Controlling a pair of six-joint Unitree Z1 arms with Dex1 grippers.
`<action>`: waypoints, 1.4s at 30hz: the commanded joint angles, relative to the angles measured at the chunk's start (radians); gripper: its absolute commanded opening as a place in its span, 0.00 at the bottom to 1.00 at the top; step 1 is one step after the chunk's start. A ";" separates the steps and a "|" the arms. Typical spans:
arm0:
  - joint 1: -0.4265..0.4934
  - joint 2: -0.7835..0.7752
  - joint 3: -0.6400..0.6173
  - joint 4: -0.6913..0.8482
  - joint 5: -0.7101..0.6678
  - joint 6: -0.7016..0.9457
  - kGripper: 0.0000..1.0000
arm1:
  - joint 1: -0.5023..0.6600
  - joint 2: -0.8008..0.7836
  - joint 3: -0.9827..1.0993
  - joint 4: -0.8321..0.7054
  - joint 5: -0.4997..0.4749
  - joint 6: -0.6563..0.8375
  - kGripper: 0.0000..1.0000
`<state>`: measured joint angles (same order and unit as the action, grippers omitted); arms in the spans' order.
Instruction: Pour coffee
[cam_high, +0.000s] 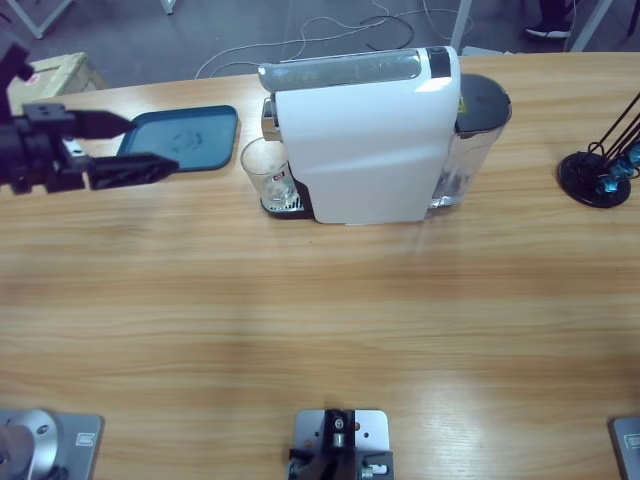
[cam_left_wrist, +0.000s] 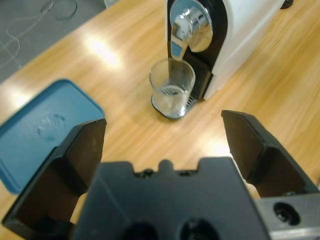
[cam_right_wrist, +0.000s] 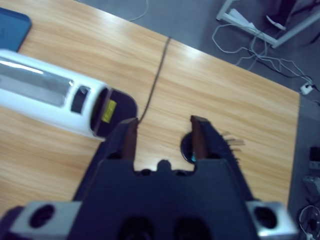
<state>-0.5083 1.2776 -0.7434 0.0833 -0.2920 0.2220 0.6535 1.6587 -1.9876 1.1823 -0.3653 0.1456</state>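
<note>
Glass (cam_left_wrist: 172, 87) sits on drip tray under spout (cam_left_wrist: 186, 27) of machine (cam_high: 370, 135); coffee not discernible inside. Thin, clear, slippery, fragile, likely light: grip mid-wall, gently. Left gripper (cam_left_wrist: 165, 135) spread wide, empty, facing glass, near blue tray (cam_high: 180, 140). Right gripper (cam_right_wrist: 162, 135) part open, empty, above table.

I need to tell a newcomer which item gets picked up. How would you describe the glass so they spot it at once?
Find the big white coffee machine at the back of the wooden table. The glass stands under its chrome spout, on the side toward the blue tray. It is the only clear, upright tumbler there.
</note>
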 joint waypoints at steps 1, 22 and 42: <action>-0.022 -0.060 0.053 0.062 0.030 -0.039 1.00 | -0.034 0.292 -0.163 0.036 0.191 -0.021 0.00; -0.045 -0.033 0.075 0.043 0.044 -0.048 1.00 | 0.020 0.438 -0.231 0.103 0.295 -0.011 0.00; -0.045 -0.024 0.085 0.031 0.037 -0.049 1.00 | 0.020 0.466 -0.198 0.105 0.266 -0.018 0.00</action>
<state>-0.5440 1.2304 -0.6962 0.1264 -0.2353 0.1787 0.6645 2.0645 -2.2260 1.2747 -0.0920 0.1248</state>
